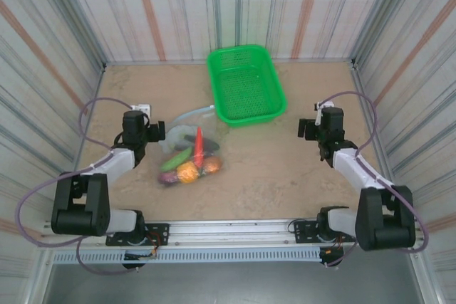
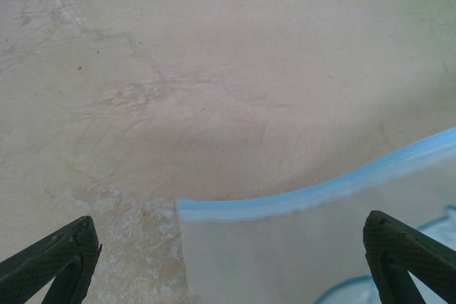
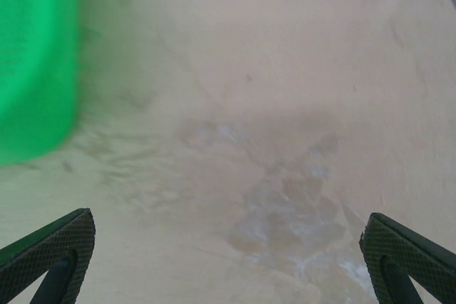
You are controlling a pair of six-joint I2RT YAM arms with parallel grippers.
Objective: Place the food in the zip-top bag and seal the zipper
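Okay, zip-top bag sits centre-left of the top view, food bunched at its lower end. Film looks thin, floppy, slippery; you should pinch the stiffer blue zipper strip. Your left gripper and right gripper both spread wide, holding nothing

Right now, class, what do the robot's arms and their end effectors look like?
The left arm and right arm have black joints, white links and a looping purplish cable each. The end effector fingers are black with a woven texture.
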